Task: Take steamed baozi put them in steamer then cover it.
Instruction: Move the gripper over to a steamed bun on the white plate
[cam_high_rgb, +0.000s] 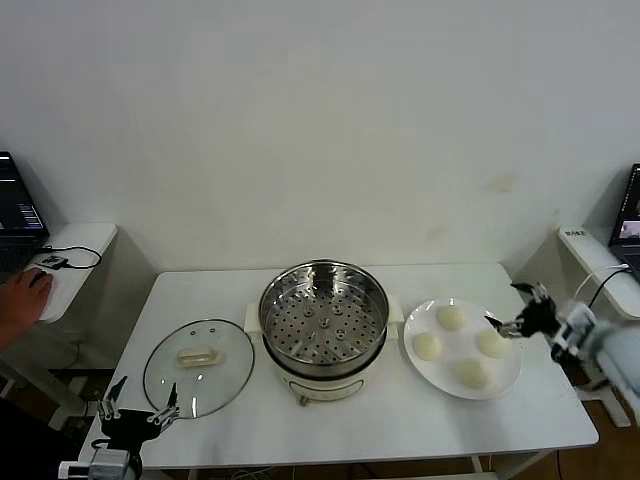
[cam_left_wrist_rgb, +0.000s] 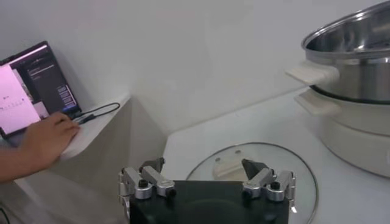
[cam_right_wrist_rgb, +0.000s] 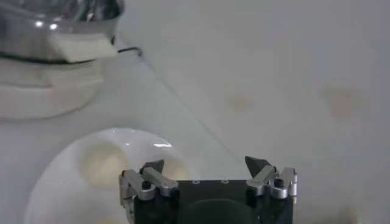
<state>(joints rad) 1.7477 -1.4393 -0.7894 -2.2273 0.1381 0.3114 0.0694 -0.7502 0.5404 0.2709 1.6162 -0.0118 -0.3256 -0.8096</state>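
- Right gripper (cam_high_rgb: 520, 305) hangs over the right rim of the plate (cam_high_rgb: 420, 370), fingers spread wide, holding nothing.
- Four steamed baozi (cam_high_rgb: 451, 318) lie on that plate, right of the steamer (cam_high_rgb: 323, 318).
- Left gripper (cam_high_rgb: 138, 403) is spread wide and empty beside the cover (cam_high_rgb: 198, 367), which lies flat on the table (cam_high_rgb: 400, 425).

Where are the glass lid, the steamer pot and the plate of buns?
glass lid (cam_high_rgb: 198, 367), head view, on the glass near its handle.
steamer pot (cam_high_rgb: 323, 315), head view, on the perforated tray inside.
plate (cam_high_rgb: 455, 345), head view, on the bare middle between the buns.
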